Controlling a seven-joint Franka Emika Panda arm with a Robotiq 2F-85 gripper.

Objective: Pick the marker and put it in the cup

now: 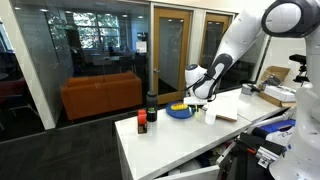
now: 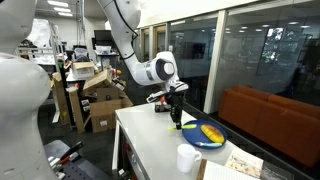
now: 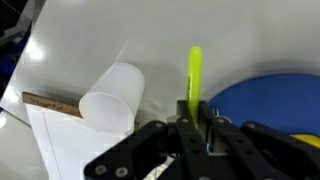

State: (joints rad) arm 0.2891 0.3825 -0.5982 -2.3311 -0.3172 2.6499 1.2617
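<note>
A slim yellow-green marker [image 3: 194, 72] sticks out from between my gripper's [image 3: 196, 118] black fingers, which are shut on it. The white cup [image 3: 112, 95] lies left of the marker in the wrist view, and the blue dish [image 3: 268, 95] lies to its right. In both exterior views the gripper [image 1: 198, 98] [image 2: 176, 112] hangs above the white table, close to the blue dish [image 1: 180, 111] [image 2: 206, 134], with the cup [image 1: 210, 116] [image 2: 188, 158] just beside the dish. A long part of the marker [image 2: 177, 123] sticks out sideways from the fingers.
A dark bottle [image 1: 152, 106] and a small red-orange item [image 1: 142, 125] stand near the table's [image 1: 180, 148] end. A paper booklet [image 3: 60, 140] [image 2: 240, 168] lies next to the cup. Cardboard boxes [image 2: 100, 95] and an orange sofa [image 1: 100, 95] sit beyond the table.
</note>
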